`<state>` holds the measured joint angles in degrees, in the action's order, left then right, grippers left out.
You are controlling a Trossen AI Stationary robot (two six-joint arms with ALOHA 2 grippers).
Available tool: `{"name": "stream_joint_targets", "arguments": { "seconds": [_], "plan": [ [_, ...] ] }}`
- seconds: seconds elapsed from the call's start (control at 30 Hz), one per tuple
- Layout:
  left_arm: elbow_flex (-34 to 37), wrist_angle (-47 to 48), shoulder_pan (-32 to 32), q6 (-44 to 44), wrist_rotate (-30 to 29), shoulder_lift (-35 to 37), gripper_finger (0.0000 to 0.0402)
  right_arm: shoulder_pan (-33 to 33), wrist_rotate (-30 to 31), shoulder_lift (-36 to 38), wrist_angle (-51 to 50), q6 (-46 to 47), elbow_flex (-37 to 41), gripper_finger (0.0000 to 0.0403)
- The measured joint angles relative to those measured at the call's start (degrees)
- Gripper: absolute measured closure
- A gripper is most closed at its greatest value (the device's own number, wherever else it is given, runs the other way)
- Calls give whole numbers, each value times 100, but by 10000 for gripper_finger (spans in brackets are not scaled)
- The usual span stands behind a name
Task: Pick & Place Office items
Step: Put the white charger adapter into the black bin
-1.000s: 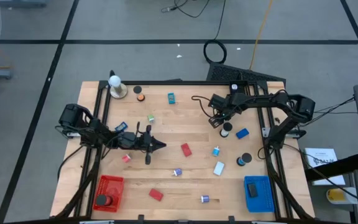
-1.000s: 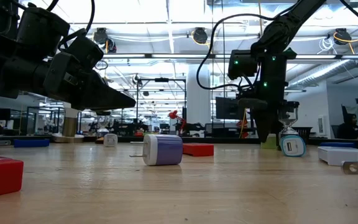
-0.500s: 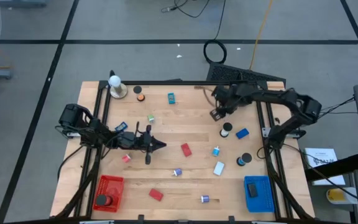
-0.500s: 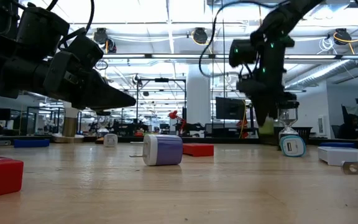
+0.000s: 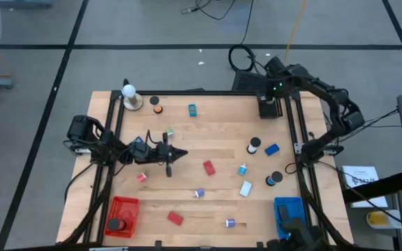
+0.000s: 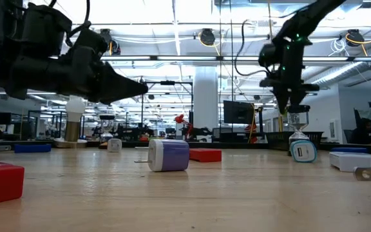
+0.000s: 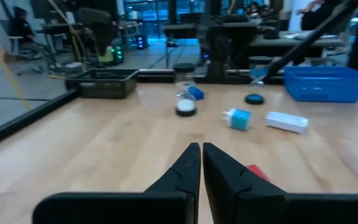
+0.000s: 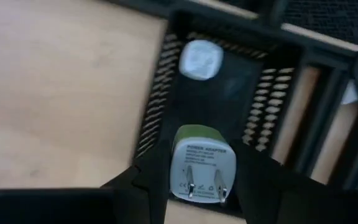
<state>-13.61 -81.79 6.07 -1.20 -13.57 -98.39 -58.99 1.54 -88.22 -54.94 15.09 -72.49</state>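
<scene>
Right jaws (image 8: pixel 197 180) pinch green adapter (image 8: pixel 202 163) over far table edge | left jaws (image 7: pixel 201 163) pressed together mid-table

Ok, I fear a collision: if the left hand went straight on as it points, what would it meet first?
Probably the black-and-white roll, dead ahead of the shut left hand. The red block lies nearer but off to one side. The hand's height is unclear, so it might pass over the roll.

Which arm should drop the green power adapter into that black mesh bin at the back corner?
Right: the right gripper holds the green power adapter above the black mesh bin. The left gripper is shut and empty, mid-table.
</scene>
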Motion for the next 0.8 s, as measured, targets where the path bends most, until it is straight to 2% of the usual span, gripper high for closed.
{"name": "stream_joint_targets", "arguments": {
  "seconds": [0.37, 0.8],
  "plan": [
    [-2, 22, -724, 23, 655, 0, 376, -762, 15, -979, 733, -376, 1, 266],
    [-2, 60, -755, 41, 771, 0, 376, -869, 154, -1378, 1018, -443, 2, 266]
  ]
}}
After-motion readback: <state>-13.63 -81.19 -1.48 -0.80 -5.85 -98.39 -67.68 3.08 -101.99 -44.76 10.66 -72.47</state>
